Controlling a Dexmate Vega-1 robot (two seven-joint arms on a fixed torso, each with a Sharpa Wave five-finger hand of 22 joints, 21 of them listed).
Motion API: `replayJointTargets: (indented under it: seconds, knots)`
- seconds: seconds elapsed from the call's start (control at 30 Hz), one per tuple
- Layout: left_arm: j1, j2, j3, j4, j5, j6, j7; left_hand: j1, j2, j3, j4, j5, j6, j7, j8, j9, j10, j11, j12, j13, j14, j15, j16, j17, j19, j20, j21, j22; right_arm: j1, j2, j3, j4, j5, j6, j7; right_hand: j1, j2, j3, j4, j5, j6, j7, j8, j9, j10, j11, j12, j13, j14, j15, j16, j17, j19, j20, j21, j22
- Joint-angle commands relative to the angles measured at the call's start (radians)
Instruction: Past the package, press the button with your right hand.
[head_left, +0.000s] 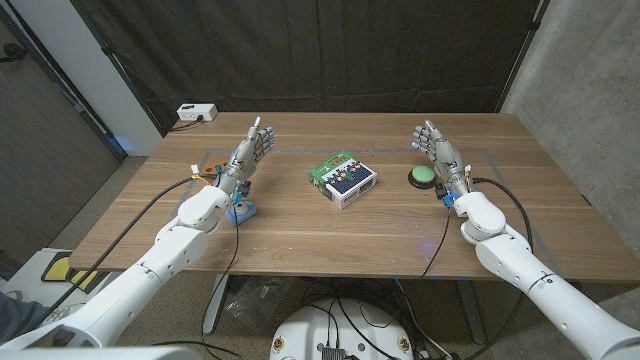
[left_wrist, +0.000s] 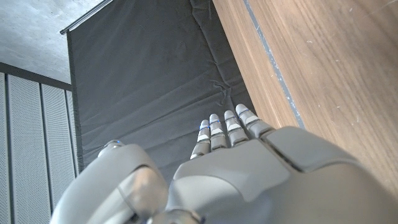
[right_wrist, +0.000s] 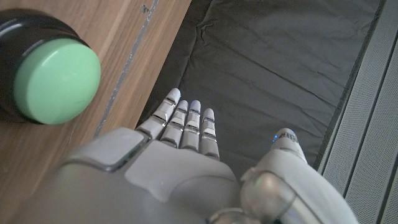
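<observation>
A green push button (head_left: 423, 177) with a black base is seen on the wooden table (head_left: 300, 230), on the robot's right of a small green-and-white package (head_left: 343, 179) that lies near the table's middle. The right hand (head_left: 440, 153) is held just beside the button, on its far right side, with the fingers (right_wrist: 186, 121) stretched out straight and close together and nothing held in them; in the right wrist view the button's green cap (right_wrist: 56, 79) is seen beside the back of that hand, apart from the fingers. The left hand (head_left: 248, 152) is held over the table's left part, well apart from the package, its fingers (left_wrist: 224, 130) likewise extended side by side and nothing gripped. A small blue object (head_left: 240, 211) is seen on the table beside the left forearm. A white power strip (head_left: 197, 113) is seen on the table's far left corner, in front of a black curtain (head_left: 330, 50).
</observation>
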Motion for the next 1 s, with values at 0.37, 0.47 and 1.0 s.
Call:
replayJointTargets:
  seconds: [0.37,0.47,1.0]
  knots:
    - [0.059,0.039,-0.02,-0.054,0.03,-0.06,-0.009,0.015,0.01,0.002,-0.007,0.006,0.014,0.003,0.004,0.003,0.019,0.003,0.009,0.003,0.018,0.001,0.003,0.002,0.013,0.002,0.002,0.004,-0.081,-0.036,0.026,-0.103,-0.218,-0.005,-0.171,0.006,0.002,-0.002,-0.003,0.008,0.038,-0.032,0.013,0.003,0.021,-0.02,0.008,0.004,0.027,-0.014,-0.001,0.002,0.024,-0.055,-0.019,0.005]
    - [0.066,0.039,-0.023,-0.06,0.03,-0.066,-0.006,0.018,0.012,0.002,-0.008,0.006,0.02,0.004,0.006,0.003,0.022,0.004,0.009,0.003,0.026,0.001,0.004,0.002,0.014,0.003,0.001,0.004,-0.083,-0.044,0.027,-0.118,-0.248,-0.035,-0.19,0.006,0.002,-0.002,-0.002,0.008,0.038,-0.03,0.012,0.003,0.023,-0.022,0.009,0.004,0.028,-0.014,-0.001,0.003,0.025,-0.055,-0.02,0.005]
    - [0.081,0.025,-0.029,-0.067,0.036,-0.077,0.017,0.031,0.023,0.002,-0.013,0.006,0.026,0.007,0.003,0.003,0.027,0.001,0.006,0.002,0.025,0.002,-0.003,0.002,-0.002,0.002,-0.01,0.004,-0.11,-0.075,0.031,-0.172,-0.469,-0.149,-0.337,0.002,0.008,-0.003,0.0,0.01,0.037,-0.041,0.009,0.003,0.031,-0.037,0.009,0.004,0.039,-0.024,-0.001,0.003,0.038,-0.061,-0.028,0.005]
